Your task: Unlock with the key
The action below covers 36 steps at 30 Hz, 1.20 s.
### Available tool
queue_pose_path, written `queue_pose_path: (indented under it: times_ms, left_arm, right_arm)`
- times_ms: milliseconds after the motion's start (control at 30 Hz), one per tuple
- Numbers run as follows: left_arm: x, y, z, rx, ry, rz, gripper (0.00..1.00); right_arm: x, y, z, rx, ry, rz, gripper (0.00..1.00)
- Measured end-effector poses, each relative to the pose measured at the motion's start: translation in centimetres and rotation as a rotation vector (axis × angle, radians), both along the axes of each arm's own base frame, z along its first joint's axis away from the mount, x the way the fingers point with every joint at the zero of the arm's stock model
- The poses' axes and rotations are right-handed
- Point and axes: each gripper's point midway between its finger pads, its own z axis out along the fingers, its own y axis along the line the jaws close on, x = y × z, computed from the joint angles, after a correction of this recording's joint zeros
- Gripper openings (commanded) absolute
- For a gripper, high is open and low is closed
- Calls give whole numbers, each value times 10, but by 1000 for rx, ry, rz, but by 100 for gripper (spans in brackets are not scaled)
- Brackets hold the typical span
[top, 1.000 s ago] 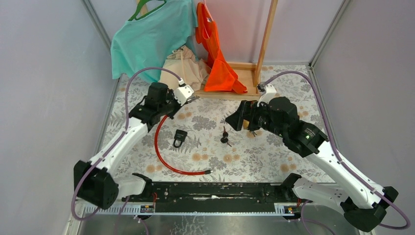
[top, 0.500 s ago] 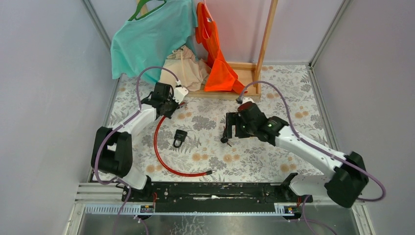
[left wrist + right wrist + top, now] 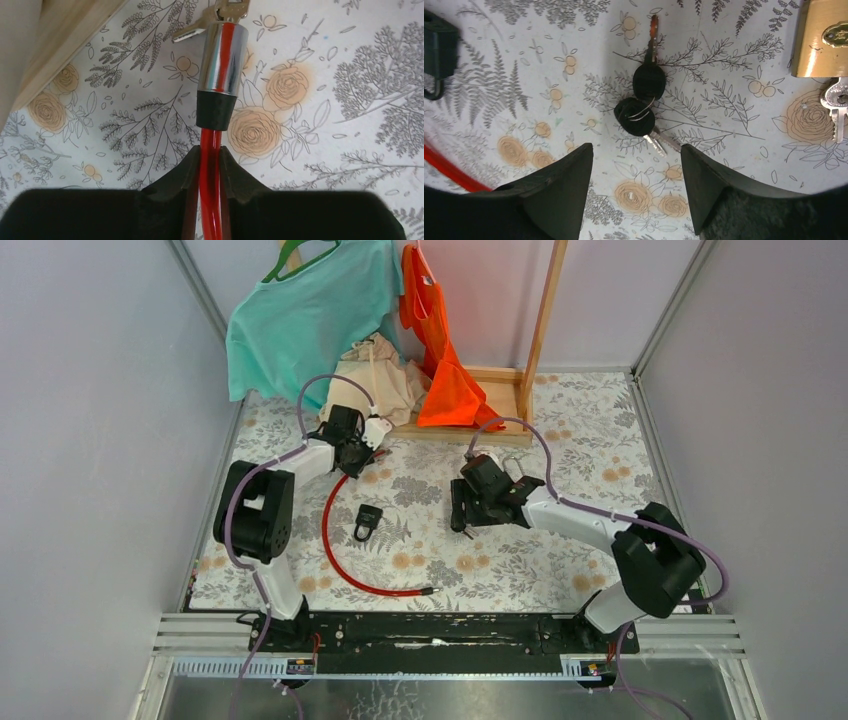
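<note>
Three black-headed keys [image 3: 644,100] on one ring lie flat on the floral mat. My right gripper [image 3: 636,155] stands open just short of them, a finger on each side, touching nothing. From above, the right gripper [image 3: 460,512] covers the keys. A small black padlock [image 3: 367,520] lies to its left, and shows at the edge of the right wrist view as the black padlock [image 3: 436,50]. My left gripper [image 3: 210,155] is shut on the red cable [image 3: 210,200], just behind its chrome end piece [image 3: 222,57]. The red cable [image 3: 340,555] curves across the mat towards the front.
A brass padlock [image 3: 821,37] with silver keys [image 3: 836,110] lies right of the black keys. More silver keys [image 3: 220,15] lie past the chrome end. A wooden rack base [image 3: 470,430] and hanging teal [image 3: 310,315], orange [image 3: 445,350] and beige [image 3: 375,375] clothes fill the back.
The right arm has reached left and come down over the black keys, its jaws narrowing. The left arm has lowered the cable's chrome end towards the mat.
</note>
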Motion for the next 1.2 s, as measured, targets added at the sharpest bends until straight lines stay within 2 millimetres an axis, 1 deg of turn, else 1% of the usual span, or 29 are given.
queue_pose_path:
  times_ms: [67,167,200,233,267,300,400,533,600,700,767,900,933,1000,1100,1200]
  left_arm:
    - [4,2,-3,2,3,14,56]
    - [10,7,1,-3,-7,34,69]
    - [13,7,4,-8,-15,38,81]
    - [15,6,7,-15,-19,37,86]
    - [15,5,9,-22,-21,35,94]
    - [14,3,12,-36,-18,33,99]
    - [5,-4,23,-80,-3,15,100]
    - [-7,-14,48,-143,-4,-5,100]
    - [-10,-15,63,-162,-19,0,100]
    - [-14,-13,78,-177,-38,19,100]
    - [-15,-10,87,-186,-55,35,100]
    - [-16,1,106,-202,-92,76,100]
    - [-16,5,113,-211,-109,93,100]
    - [-17,8,121,-222,-125,110,100]
    - [-19,10,128,-229,-135,119,100]
    - [-24,8,128,-241,-119,110,100]
  right_arm:
    - [2,0,-8,-15,7,-3,68]
    - [5,0,-21,-42,18,-7,66]
    - [6,0,-24,-49,21,-8,64]
    - [7,1,-27,-53,25,-8,63]
    - [7,1,-30,-57,28,-9,61]
    - [8,2,-33,-62,31,-8,59]
    - [12,4,-37,-66,32,-4,57]
    - [14,6,-42,-75,33,2,50]
    - [15,5,-44,-84,31,4,48]
    - [19,6,-46,-97,23,6,42]
    - [22,8,-47,-99,17,12,34]
    - [28,12,-45,-92,-2,18,11]
    - [30,14,-43,-87,-12,21,7]
    - [30,13,-43,-92,-12,29,0]
    - [29,13,-43,-91,-10,39,0]
    - [25,13,-40,-87,-8,54,0]
